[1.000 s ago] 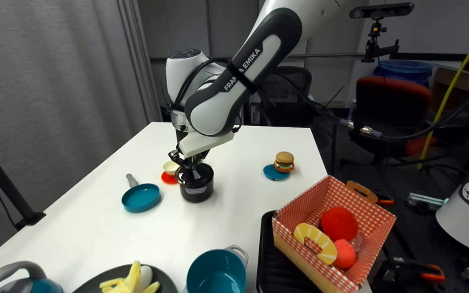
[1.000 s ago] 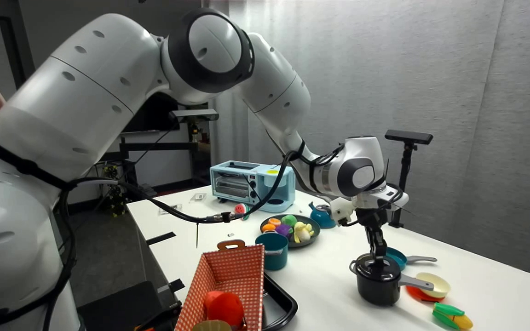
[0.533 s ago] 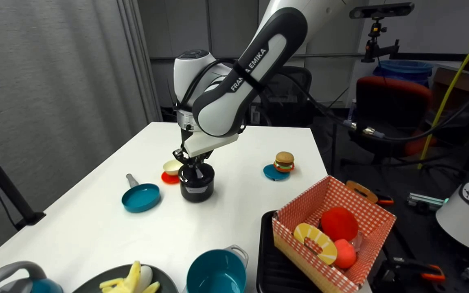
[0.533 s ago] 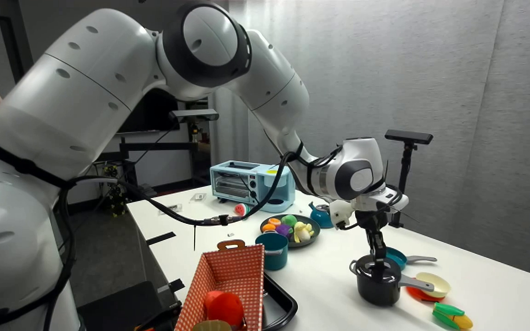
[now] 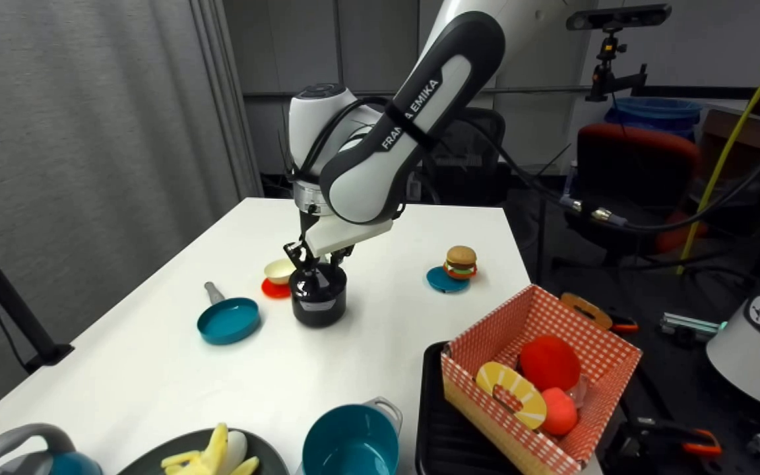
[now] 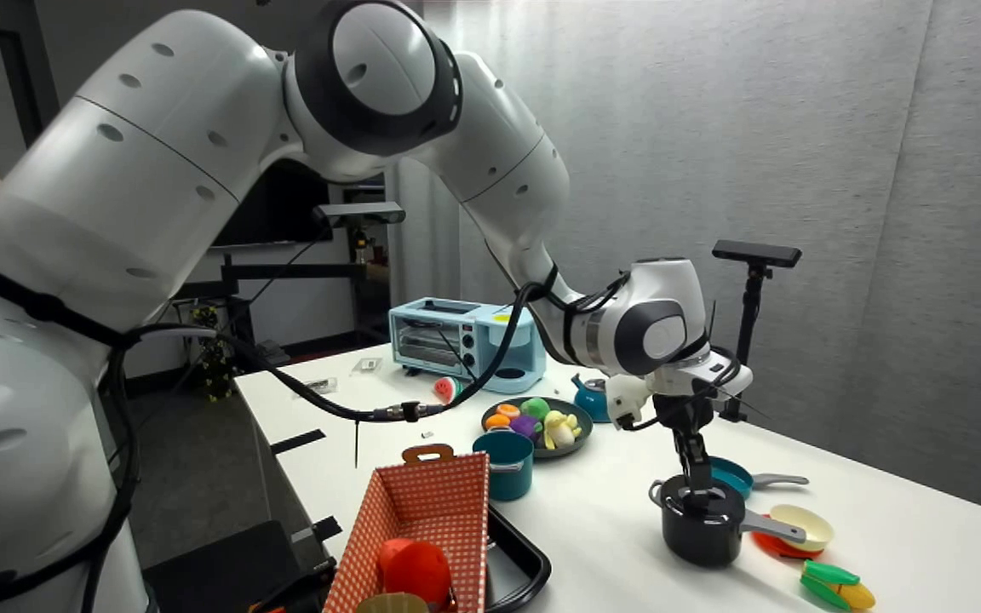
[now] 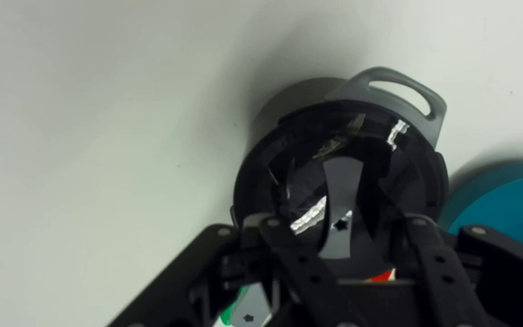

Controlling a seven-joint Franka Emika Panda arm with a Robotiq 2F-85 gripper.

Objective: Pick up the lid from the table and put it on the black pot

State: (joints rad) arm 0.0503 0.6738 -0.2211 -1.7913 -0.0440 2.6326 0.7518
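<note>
The lid [image 5: 320,282] is dark, round and glossy with a grey knob. It lies on top of the black pot [image 5: 318,310]; both also show in an exterior view, the lid [image 6: 725,503] over the pot [image 6: 703,542]. In the wrist view the lid [image 7: 342,190] covers the pot's mouth, and the pot's outer wall [image 7: 284,105] and a grey loop handle show past its edge. My gripper [image 7: 329,193] is open, its fingers standing apart on either side of the knob. The gripper [image 5: 318,259] is low, just over the lid. Whether a finger touches the knob is unclear.
A teal pan [image 5: 228,321] and a cream bowl [image 5: 279,271] on a red plate stand close to the pot. A toy corn [image 6: 835,586] lies nearby. A teal pot [image 5: 351,439], a checkered basket [image 5: 485,328] and a toy burger [image 5: 460,262] stand farther off.
The lid has shifted slightly onto the pot with the gripper. The fingers have then spread apart around the knob. The arm has moved a little to the right in an exterior view.
</note>
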